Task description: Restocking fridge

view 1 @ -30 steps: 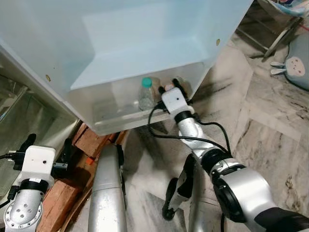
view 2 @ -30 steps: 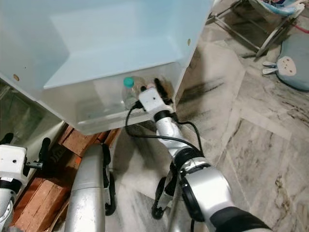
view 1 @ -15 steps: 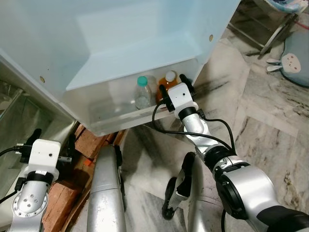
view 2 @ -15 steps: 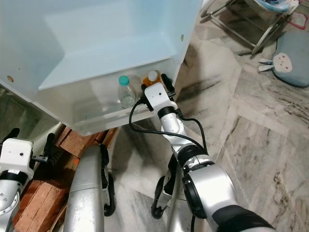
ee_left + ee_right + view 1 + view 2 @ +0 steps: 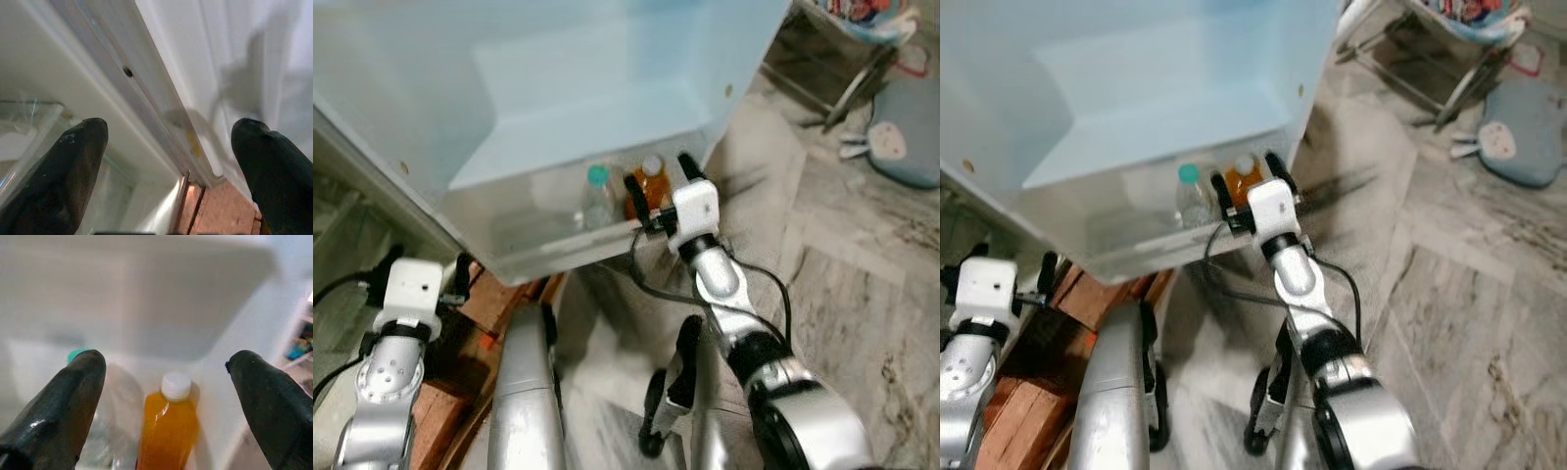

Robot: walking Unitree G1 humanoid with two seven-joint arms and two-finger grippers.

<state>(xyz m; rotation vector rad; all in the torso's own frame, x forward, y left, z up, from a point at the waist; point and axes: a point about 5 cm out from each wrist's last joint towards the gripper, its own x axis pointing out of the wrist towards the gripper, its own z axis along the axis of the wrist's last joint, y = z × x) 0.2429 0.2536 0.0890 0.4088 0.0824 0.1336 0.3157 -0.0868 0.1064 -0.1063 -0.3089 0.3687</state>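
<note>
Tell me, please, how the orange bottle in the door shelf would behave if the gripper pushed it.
The orange bottle stands upright and looks full, so probably heavy for its size. Tall and narrow, it may tip against the clear bottle beside it. Its smooth surface could slip.

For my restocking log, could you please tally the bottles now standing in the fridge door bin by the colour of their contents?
Orange bottle, white cap: 1
Clear bottle, teal cap: 1
Total: 2 bottles in the door bin; the right claw is open just in front of them, holding neither.
</note>
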